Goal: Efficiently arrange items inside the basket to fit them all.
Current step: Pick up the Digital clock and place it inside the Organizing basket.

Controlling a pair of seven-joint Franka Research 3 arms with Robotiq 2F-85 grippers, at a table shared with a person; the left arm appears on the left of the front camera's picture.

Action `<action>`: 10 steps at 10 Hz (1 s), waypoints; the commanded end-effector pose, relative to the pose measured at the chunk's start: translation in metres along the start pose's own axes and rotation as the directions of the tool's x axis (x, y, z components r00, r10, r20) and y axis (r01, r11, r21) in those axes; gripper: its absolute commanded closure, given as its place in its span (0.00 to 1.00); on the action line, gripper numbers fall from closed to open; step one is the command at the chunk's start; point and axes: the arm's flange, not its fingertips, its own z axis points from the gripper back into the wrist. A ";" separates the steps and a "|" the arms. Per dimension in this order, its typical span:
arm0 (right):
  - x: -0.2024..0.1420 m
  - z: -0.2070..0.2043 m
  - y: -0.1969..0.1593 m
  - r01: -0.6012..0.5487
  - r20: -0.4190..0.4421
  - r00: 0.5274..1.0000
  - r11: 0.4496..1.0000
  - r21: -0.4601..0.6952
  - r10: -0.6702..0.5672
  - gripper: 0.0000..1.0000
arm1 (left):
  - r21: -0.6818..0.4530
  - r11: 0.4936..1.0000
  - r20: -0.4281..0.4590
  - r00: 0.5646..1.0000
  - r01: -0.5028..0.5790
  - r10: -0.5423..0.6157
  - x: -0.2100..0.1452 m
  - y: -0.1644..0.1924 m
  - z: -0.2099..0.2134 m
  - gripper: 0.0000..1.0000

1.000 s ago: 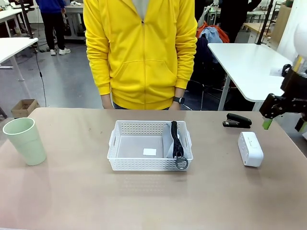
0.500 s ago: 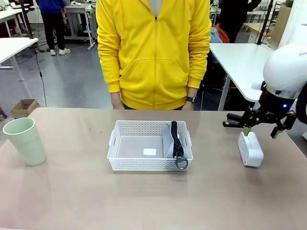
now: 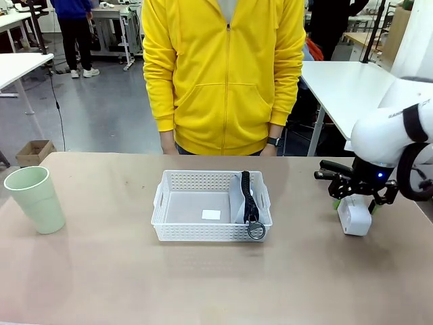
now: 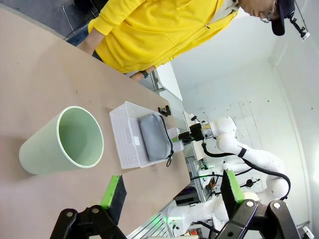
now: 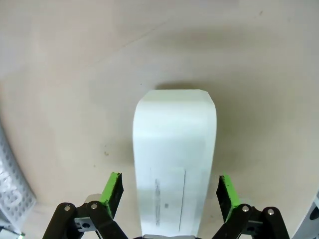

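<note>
the step in hand looks to be the pick of the box (image 3: 355, 217), which lies on the table (image 3: 101, 284) to the right of the basket (image 3: 203, 179), just in front of the stapler (image 3: 335, 170). the right jaws are spread and straddle the box. in the right wrist view its long white body (image 5: 174, 159) runs up between the green pads (image 5: 113, 188), and neither pad seems to touch it.

to do this well, the box should sit midway between the pads before they close. at present the gap looks a little wider on one side, so a small sideways nudge would stop the box from skidding or twisting as the pads meet it. the pads should come low enough to bear on the flat sides, not on the rounded top edges, where smooth plastic may slip. the lift should go straight up so as to clear the stapler.

the pouch (image 3: 238, 203) already stands along the right end of the basket, with its strap and ring draped over the near rim. the free floor is to the left of it. the box is best set tight against the pouch or a wall, to leave one unbroken space for the stapler and the bulky cup (image 3: 35, 198).

the left jaws are also spread, empty, and hang above the table near the cup.
</note>
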 end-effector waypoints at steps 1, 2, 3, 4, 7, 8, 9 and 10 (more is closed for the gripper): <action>0.006 -0.011 0.008 0.050 0.012 0.999 0.999 -0.019 -0.050 0.00 | -0.022 0.999 0.015 1.000 0.024 -0.023 0.001 -0.002 0.000 0.00; 0.006 -0.022 0.011 0.083 0.019 0.996 0.995 -0.049 -0.082 0.00 | -0.022 0.999 0.015 1.000 0.024 -0.023 0.001 -0.002 0.000 0.00; 0.005 -0.028 0.011 0.096 0.024 0.995 0.994 -0.049 -0.095 0.00 | -0.022 0.999 0.015 1.000 0.024 -0.023 0.001 -0.002 0.000 0.00; 0.003 -0.028 0.011 0.095 0.025 0.995 0.994 -0.045 -0.094 0.00 | -0.022 0.999 0.015 1.000 0.024 -0.023 0.001 -0.002 0.000 0.00; 0.004 -0.027 0.012 0.114 0.028 0.993 0.991 -0.068 -0.112 0.00 | -0.022 0.999 0.015 1.000 0.024 -0.023 0.001 -0.002 0.000 0.00; 0.005 -0.028 0.014 0.112 0.021 0.994 0.991 -0.073 -0.110 0.00 | -0.022 0.999 0.015 1.000 0.024 -0.023 0.001 -0.002 0.000 0.00; 0.007 -0.029 0.013 0.127 0.003 0.992 0.990 -0.063 -0.127 0.00 | -0.022 0.999 0.015 1.000 0.024 -0.023 0.001 -0.002 0.000 0.00; 0.008 -0.029 0.015 0.134 0.020 0.991 0.989 -0.058 -0.133 0.18 | -0.022 0.999 0.015 1.000 0.024 -0.023 0.001 -0.002 0.000 0.00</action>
